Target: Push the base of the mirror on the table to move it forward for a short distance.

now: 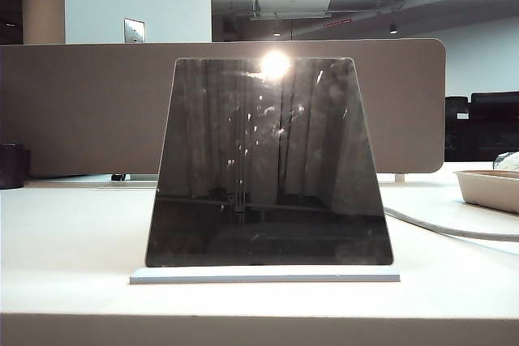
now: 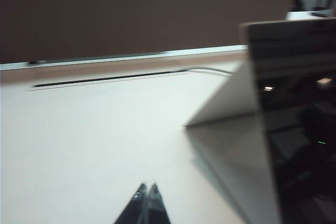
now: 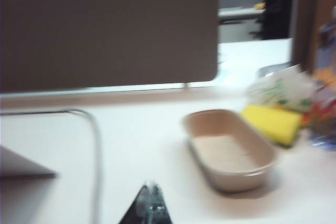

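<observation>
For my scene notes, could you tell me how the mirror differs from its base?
The mirror is a dark, glossy, upright trapezoid with glare; the base of the mirror is a thin white slab lying flat and slightly wider. Both sit on the table. The left gripper and right gripper, both shut, touch neither.
</observation>
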### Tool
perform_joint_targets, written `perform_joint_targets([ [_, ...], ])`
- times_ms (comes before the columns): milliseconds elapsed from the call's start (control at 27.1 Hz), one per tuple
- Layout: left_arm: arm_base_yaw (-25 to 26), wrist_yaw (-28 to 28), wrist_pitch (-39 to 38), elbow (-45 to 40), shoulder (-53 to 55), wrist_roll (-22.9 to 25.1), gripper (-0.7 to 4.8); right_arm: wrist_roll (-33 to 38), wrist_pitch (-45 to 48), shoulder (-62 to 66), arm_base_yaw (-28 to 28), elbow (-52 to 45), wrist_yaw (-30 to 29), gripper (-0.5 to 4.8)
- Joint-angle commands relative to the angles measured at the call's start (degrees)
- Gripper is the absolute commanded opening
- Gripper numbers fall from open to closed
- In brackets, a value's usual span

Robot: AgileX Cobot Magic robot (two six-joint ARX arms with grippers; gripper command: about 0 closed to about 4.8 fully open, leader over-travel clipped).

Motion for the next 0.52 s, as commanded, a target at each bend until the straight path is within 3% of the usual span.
perform_joint_targets([
  [37,-3.72,0.20,0.48,0.04,0.04,0.24,-0.01,11.82,0.94,0.00,0.02,0.02,-7.30,0.00],
  [258,-11.89,0.20,0.48,0.04,0.04,0.24,-0.01,37.79,1.51,0.00,0.02,0.24,-21.90,-0.01],
  [368,-15.34,0.20,0.50,0.04,0.04,0.24,-0.01,40.57,5.35,0.00,0.04,0.24,-32.13,-0.01],
  [405,-16.37,0.20,0.48,0.04,0.04,0.24,-0.01,44.46,8.63,0.00,0.09,0.26,-35.19,-0.02],
  [516,-17.11,0.22,0.48,0.04,0.04,0.24,-0.01,49.20,6.03,0.26,0.09,2.89,-39.89,-0.03],
])
